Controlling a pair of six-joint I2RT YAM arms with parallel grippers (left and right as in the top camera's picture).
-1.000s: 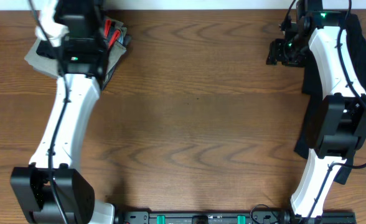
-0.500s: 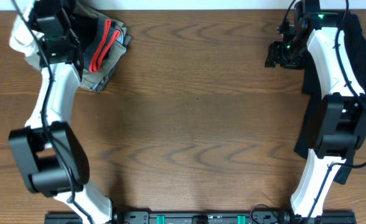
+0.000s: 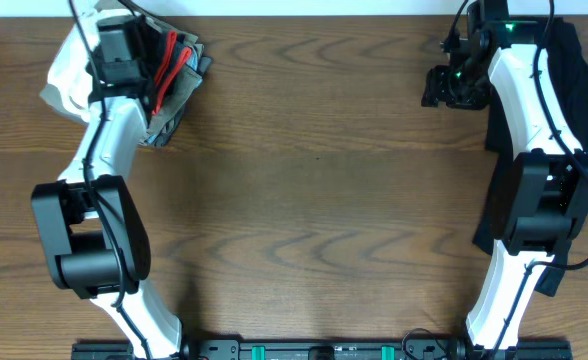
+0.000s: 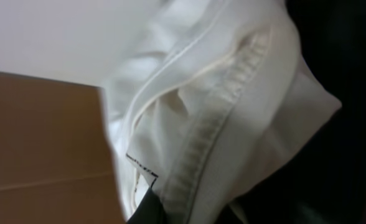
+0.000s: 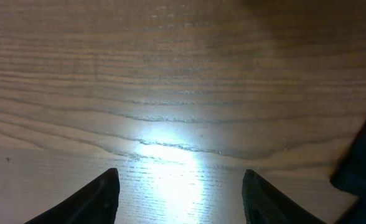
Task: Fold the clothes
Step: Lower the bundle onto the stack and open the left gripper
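Two arms (image 3: 104, 170) (image 3: 519, 100), one table (image 3: 314, 180), one white garment (image 3: 64, 70), several darker garments (image 3: 182, 88) (image 3: 584, 90)

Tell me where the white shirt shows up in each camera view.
Overhead: the shirt is bunched in the top left corner.
Left wrist: the shirt fills the middle, very close, with a stitched seam running diagonally.
Right wrist: not in it.
Shared landmark: the wooden table, also at lower left in the left wrist view and filling the right wrist view.
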